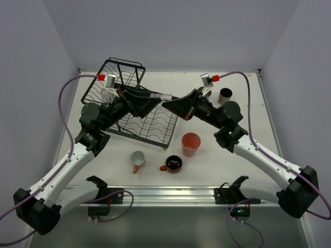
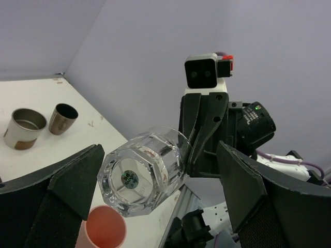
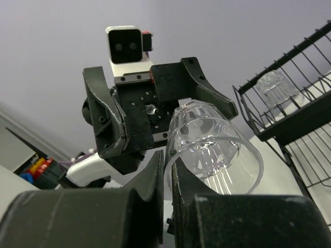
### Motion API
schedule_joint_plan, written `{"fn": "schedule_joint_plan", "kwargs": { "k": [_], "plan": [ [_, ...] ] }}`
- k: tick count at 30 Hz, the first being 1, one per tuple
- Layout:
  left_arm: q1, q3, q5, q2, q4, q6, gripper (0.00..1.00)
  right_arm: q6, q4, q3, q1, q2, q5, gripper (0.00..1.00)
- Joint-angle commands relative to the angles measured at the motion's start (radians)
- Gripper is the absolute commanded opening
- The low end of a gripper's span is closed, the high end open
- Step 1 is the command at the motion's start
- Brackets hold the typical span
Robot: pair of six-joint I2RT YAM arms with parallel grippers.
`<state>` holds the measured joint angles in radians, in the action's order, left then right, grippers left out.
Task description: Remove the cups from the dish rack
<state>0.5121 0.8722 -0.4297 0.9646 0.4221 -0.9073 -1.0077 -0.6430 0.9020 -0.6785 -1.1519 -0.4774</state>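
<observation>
A clear glass (image 1: 164,96) hangs in the air above the black wire dish rack (image 1: 150,126), between my two grippers. My right gripper (image 3: 168,168) is shut on its rim, one finger inside and one outside. My left gripper (image 2: 160,160) is wide open around the glass's thick base (image 2: 142,175), with its fingers apart from the glass. A second clear glass (image 3: 271,88) stands in the rack's tilted basket section. On the table are a salmon-pink tumbler (image 1: 191,144), a grey-white mug (image 1: 137,160) and a black mug with orange-brown handles (image 1: 173,164), a small brown cup (image 1: 225,95) and a cream-and-brown cup (image 2: 25,128).
The rack's tilted basket (image 1: 121,75) stands at the back left, under the left arm. The cups on the table lie in front of the rack and at the back right. A metal rail (image 1: 165,195) runs along the near edge.
</observation>
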Motion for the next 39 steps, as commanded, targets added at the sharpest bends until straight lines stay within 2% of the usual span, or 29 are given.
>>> {"fn": "schedule_joint_plan", "kwargs": {
  "k": [1, 6, 7, 9, 10, 12, 13, 14, 16, 18, 24, 29, 35, 39],
  "plan": [
    [0.005, 0.031, 0.016, -0.036, -0.02, 0.065, 1.0, 0.115, 0.136, 0.046, 0.005, 0.058, 0.075, 0.0],
    [0.005, 0.12, 0.129, -0.098, -0.248, 0.237, 1.0, 0.3, 0.383, 0.087, 0.031, 0.144, 0.138, 0.0],
    [0.005, 0.132, 0.149, -0.121, -0.285, 0.263, 1.0, 0.329, 0.498, 0.11, 0.054, 0.156, 0.166, 0.0],
    [0.005, 0.157, 0.192, -0.148, -0.39, 0.344, 1.0, 0.421, 0.619, 0.133, 0.089, 0.191, 0.192, 0.0],
    [0.005, 0.159, 0.2, -0.162, -0.414, 0.367, 1.0, 0.441, 0.726, 0.141, 0.144, 0.204, 0.216, 0.0],
    [0.005, 0.156, 0.215, -0.208, -0.508, 0.438, 1.0, 0.498, 0.831, 0.149, 0.219, 0.218, 0.226, 0.0],
    [0.005, 0.149, 0.218, -0.223, -0.532, 0.458, 1.0, 0.52, 0.943, 0.164, 0.281, 0.216, 0.256, 0.0],
    [0.005, 0.146, 0.224, -0.251, -0.561, 0.481, 1.0, 0.543, 0.986, 0.169, 0.299, 0.213, 0.352, 0.0],
    [0.005, 0.12, 0.241, -0.302, -0.631, 0.541, 1.0, 0.593, 1.112, 0.198, 0.354, 0.164, 0.393, 0.0],
    [0.005, 0.091, 0.267, -0.342, -0.67, 0.588, 1.0, 0.633, 1.169, 0.212, 0.364, 0.118, 0.471, 0.0],
    [0.003, -0.03, 0.35, -0.492, -0.698, 0.67, 1.0, 0.693, 1.272, 0.293, 0.399, -0.165, 0.549, 0.0],
    [0.005, -0.117, 0.408, -0.586, -0.684, 0.686, 1.0, 0.736, 1.382, 0.435, 0.398, -0.382, 0.606, 0.0],
    [0.003, -0.159, 0.425, -0.624, -0.672, 0.685, 1.0, 0.748, 1.421, 0.482, 0.398, -0.494, 0.631, 0.0],
    [0.003, -0.176, 0.532, -0.671, -0.68, 0.674, 1.0, 0.755, 1.39, 0.457, 0.398, -0.555, 0.612, 0.0]
  ]
}}
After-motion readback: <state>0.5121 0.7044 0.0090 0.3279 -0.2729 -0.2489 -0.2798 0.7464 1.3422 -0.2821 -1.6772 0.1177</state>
